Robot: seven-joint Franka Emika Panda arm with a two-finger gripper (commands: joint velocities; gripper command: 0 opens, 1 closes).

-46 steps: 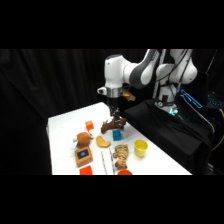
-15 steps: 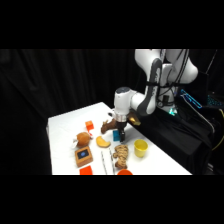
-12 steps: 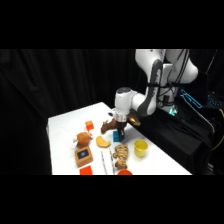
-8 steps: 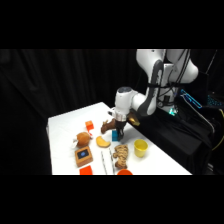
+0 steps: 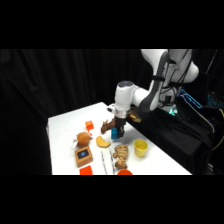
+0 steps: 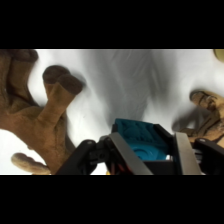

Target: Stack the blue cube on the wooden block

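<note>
Since three seconds back the arm has come down near the table's middle with little sideways movement, and over the last second it has barely shifted, the gripper (image 5: 116,131) staying low over the same spot. Its two fingers (image 6: 131,156) are clamped on the blue cube (image 6: 142,142), one metal finger against each side in the wrist view, with the cube's top face showing between them. From the side view the blue cube (image 5: 116,133) sits at the fingertips near the middle of the table (image 5: 62,125); whether it rests on the surface or is just lifted off it cannot be told.

A brown lumpy object (image 6: 42,110) fills the left of the wrist view, just beside the gripper; in the side view it shows as a dark brown shape (image 5: 106,126) touching or nearly touching the gripper on the side toward the far-left corner. A tan, ridged thing (image 6: 210,112) lies at the wrist view's right edge.

The wooden block (image 5: 83,156), with its dark blue mark on top, lies well apart from the cube, near the table's front-left edge. Behind it sits a round brown item (image 5: 83,139), and an orange cube (image 5: 89,125) lies farther back. A yellow cup (image 5: 140,147) stands toward the right edge, with a pale knobbly item (image 5: 120,155) beside it. Another orange cube (image 5: 86,170) sits at the front edge. Black drapes hang behind the white table.
</note>
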